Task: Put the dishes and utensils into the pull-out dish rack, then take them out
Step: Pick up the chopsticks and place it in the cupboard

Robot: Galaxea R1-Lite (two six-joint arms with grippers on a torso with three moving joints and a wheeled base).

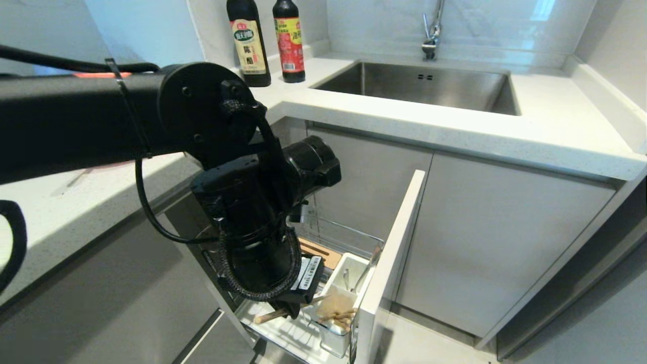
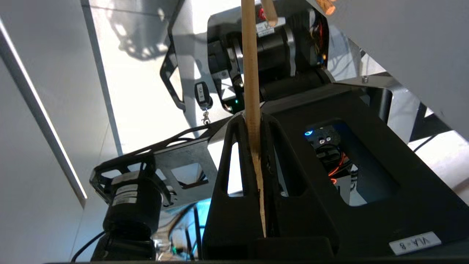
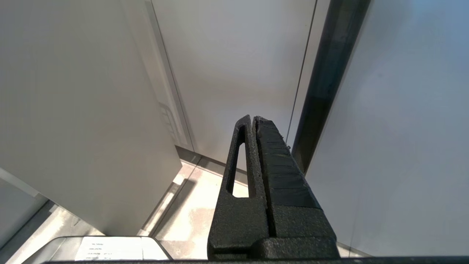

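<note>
Wooden chopstick [image 2: 251, 73] clamped lengthwise between left gripper [image 2: 253, 121] fingers, pointing past the tips, right gripper [image 3: 253, 119] clenched empty.

Most of the pull-out dish rack [image 1: 323, 242] behind the left arm [image 1: 242, 237]; chopstick [image 2: 251, 73] tip out of frame.

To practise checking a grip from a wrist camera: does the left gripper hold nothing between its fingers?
No: in the left wrist view the left gripper is shut on a chopstick standing up between its black fingers.
</note>
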